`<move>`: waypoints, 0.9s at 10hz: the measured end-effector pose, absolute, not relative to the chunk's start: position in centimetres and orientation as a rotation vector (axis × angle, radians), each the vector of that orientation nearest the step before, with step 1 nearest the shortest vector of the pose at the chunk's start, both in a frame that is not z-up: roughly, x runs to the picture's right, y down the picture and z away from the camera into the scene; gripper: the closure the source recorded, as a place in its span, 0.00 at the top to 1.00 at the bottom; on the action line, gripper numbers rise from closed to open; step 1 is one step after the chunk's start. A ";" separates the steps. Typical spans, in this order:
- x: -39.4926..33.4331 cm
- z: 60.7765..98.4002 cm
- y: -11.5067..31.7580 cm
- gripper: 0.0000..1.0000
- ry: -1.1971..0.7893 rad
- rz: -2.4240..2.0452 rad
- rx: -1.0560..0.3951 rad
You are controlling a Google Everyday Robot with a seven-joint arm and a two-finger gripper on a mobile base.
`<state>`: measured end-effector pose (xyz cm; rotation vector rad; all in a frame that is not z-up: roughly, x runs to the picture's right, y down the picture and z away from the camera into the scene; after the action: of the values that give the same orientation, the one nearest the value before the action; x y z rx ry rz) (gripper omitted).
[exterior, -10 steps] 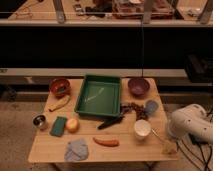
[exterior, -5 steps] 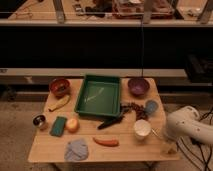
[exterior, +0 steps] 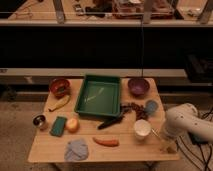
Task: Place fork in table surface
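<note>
My gripper [exterior: 167,145] hangs at the end of my white arm [exterior: 186,123], over the right front corner of the light tan wooden table surface [exterior: 125,149]. Whether it is open or closed, I cannot tell. The slim silvery metal fork [exterior: 155,133] shows as a thin slanted line just beside the gripper, between it and the white round cup [exterior: 142,128], well apart from the green rectangular plastic tray [exterior: 80,100]

Dim warm light shadows the gripper [exterior: 167,145] at the right of the table surface [exterior: 47,146].
</note>
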<state>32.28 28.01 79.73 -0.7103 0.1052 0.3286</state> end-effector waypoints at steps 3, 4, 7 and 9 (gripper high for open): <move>32.2 79.6 27.8 0.17 0.104 0.325 -0.714; 32.0 79.5 27.6 0.15 0.102 0.323 -0.716; 32.0 78.7 27.5 0.15 0.112 0.317 -0.709; 32.2 77.1 25.5 0.15 0.122 0.329 -0.671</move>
<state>32.21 25.46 77.06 -0.6708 0.1215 0.3295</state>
